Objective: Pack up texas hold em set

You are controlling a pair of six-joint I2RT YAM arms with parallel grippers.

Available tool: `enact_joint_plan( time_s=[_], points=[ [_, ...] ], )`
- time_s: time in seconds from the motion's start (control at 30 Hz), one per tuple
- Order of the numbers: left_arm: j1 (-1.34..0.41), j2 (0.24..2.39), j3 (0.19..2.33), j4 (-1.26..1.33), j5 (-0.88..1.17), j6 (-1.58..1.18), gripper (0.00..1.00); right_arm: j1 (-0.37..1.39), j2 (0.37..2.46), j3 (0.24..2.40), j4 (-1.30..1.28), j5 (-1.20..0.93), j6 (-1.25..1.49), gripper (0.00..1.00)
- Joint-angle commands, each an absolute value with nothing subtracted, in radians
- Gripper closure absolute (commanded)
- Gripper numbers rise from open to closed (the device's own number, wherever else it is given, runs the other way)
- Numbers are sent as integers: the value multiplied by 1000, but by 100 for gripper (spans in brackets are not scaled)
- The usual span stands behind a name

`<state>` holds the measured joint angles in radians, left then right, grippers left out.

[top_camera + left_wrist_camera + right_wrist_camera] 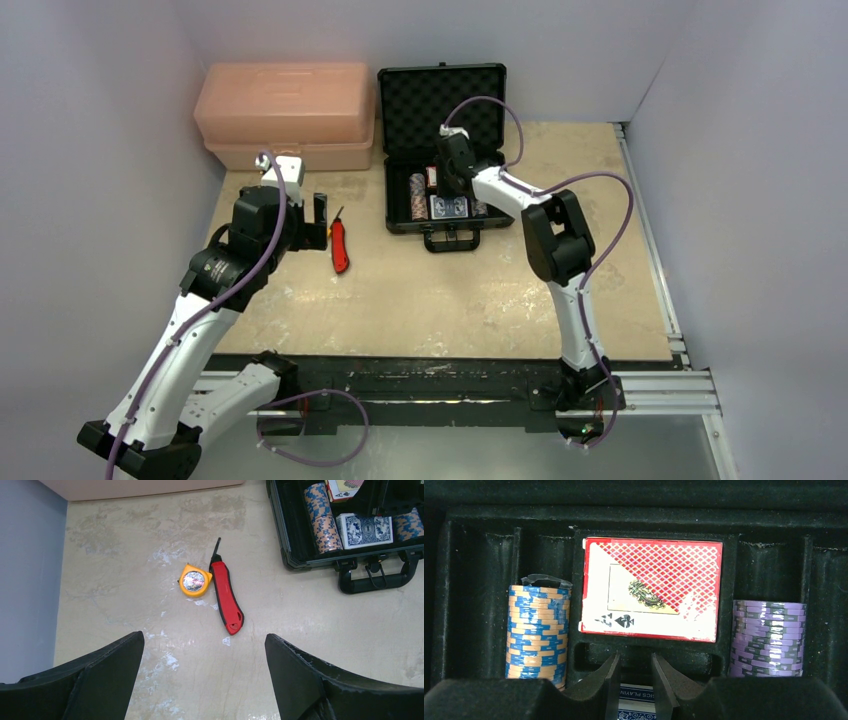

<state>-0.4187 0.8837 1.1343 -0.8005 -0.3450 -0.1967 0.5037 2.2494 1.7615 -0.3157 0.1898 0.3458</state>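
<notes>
R gripper [634,680] nearly shut, empty, over red deck [649,590] in briefcase [395,150]; L gripper [205,680] wide open. Next: keep working on decks in case.

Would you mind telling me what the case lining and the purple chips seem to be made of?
The case lining looks like soft black foam: matte, with slots cut into it, and egg-crate dimples inside the lid. The purple chips look like hard plastic or a clay composite, which I cannot tell apart; their striped edges are glossy and catch the light.
</notes>
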Motion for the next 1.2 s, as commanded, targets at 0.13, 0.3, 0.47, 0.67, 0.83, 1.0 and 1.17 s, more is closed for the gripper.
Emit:
enact_joint_plan(
  time_s=[0.13,0.3,0.47,0.67,0.83,1.0,1.17],
  points=[
    [-410,882,1135,-767,-353,-184,9,503,2182,1698,-341,186,339,70],
    [-410,882,1136,-766,-353,-184,9,502,2163,1656,-329,175,347,70],
    [-410,881,1137,-768,-354,-184,9,503,2141,1598,-299,154,354,72],
    [-410,881,1137,-768,-353,-184,9,511,2132,1514,-252,120,377,73],
    [-410,880,1137,-769,-353,-184,9,520,2147,1482,-239,112,382,74],
    [-410,880,1137,-769,-353,-184,9,523,2162,1445,-218,107,385,74],
    [-410,880,1137,-768,-351,-185,9,529,2168,1419,-197,109,388,75]
  ],
)
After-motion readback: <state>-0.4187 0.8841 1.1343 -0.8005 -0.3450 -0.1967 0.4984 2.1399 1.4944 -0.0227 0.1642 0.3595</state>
